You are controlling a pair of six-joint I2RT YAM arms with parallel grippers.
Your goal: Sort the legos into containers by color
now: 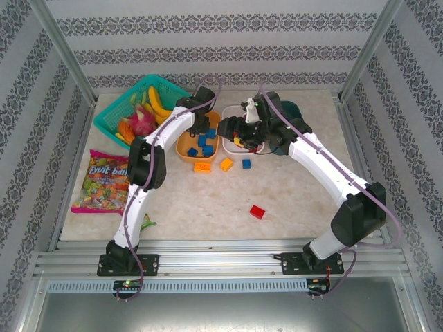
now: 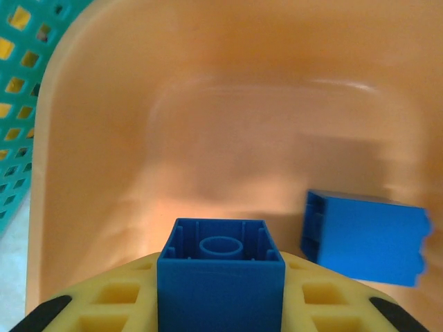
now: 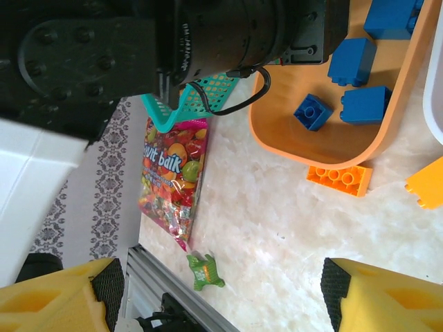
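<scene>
Patterned wallpaper closes in a pale marbled worktop [image 1: 297, 194], where a sweets bag [image 1: 100, 181] and a teal mesh basket [image 1: 109, 113] of fruit are seen at far left. Next along, the left gripper [image 1: 202, 126] is held over the orange tub [image 2: 104, 138], its jaws pinched on a blue brick [image 2: 221, 277]; a second blue brick [image 2: 363, 235] lies on the tub floor just beside. Release is judged to be the step in hand. It would best be done with the brick kept low and inside the walls, over bare floor, the jaws opened fully and the gripper then lifted straight up. A flat orange brick [image 1: 202, 167], an orange-yellow brick [image 1: 226, 164], a loose blue brick [image 1: 246, 164] and a red brick [image 1: 257, 211] are left on the worktop. Further right, the right gripper [image 3: 221, 297] is shown spread and empty by the white tub [image 3: 437, 83], with the dark teal tub [image 1: 292, 109] behind.
</scene>
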